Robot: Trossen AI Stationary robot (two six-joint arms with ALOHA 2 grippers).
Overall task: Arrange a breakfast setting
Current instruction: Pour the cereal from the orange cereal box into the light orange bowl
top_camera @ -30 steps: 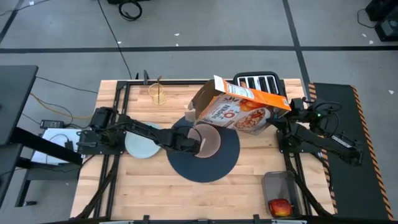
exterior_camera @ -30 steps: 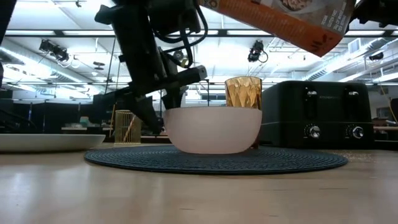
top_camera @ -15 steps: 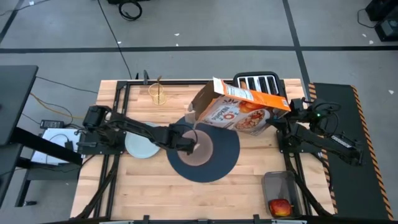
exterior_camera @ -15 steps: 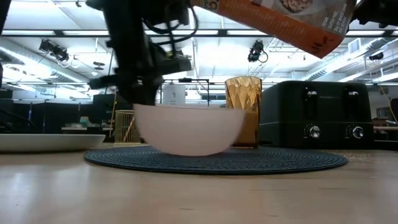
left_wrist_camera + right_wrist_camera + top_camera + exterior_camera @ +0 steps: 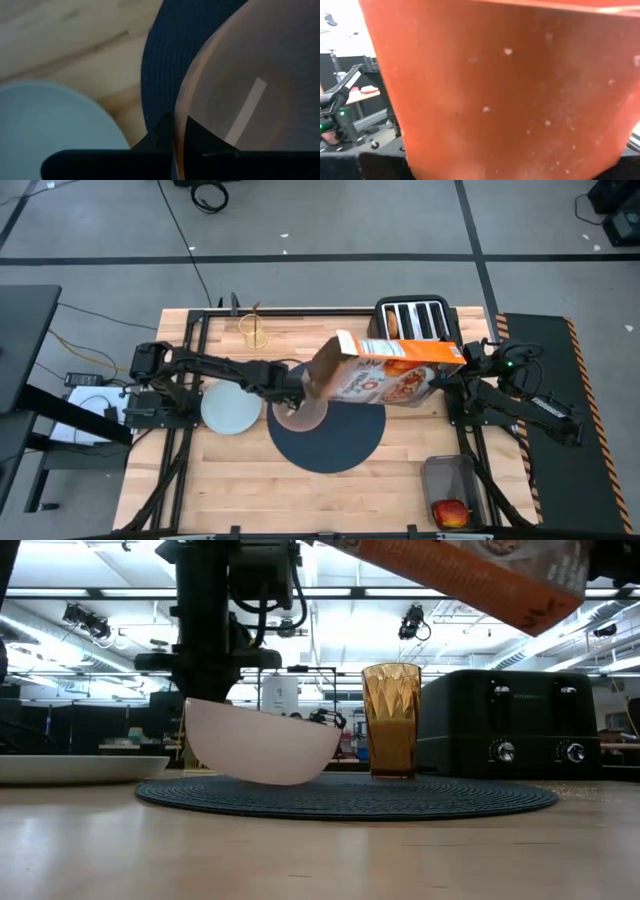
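While the left tool (image 5: 292, 388) pinches the pink bowl's (image 5: 262, 745) rim at frame centre — tilted on the mat (image 5: 340, 445) — the right tool (image 5: 452, 370) grips the cereal box (image 5: 385, 370) wide.

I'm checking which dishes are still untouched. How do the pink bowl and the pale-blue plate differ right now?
The pink bowl is tilted, its rim pinched by the left gripper; the pale-blue plate lies flat with nothing holding it. The bowl is over the edge of the dark-blue mat; the plate sits on bare wood beside the mat. The bowl is deep and rounded, the plate shallow. Both are round and look empty.
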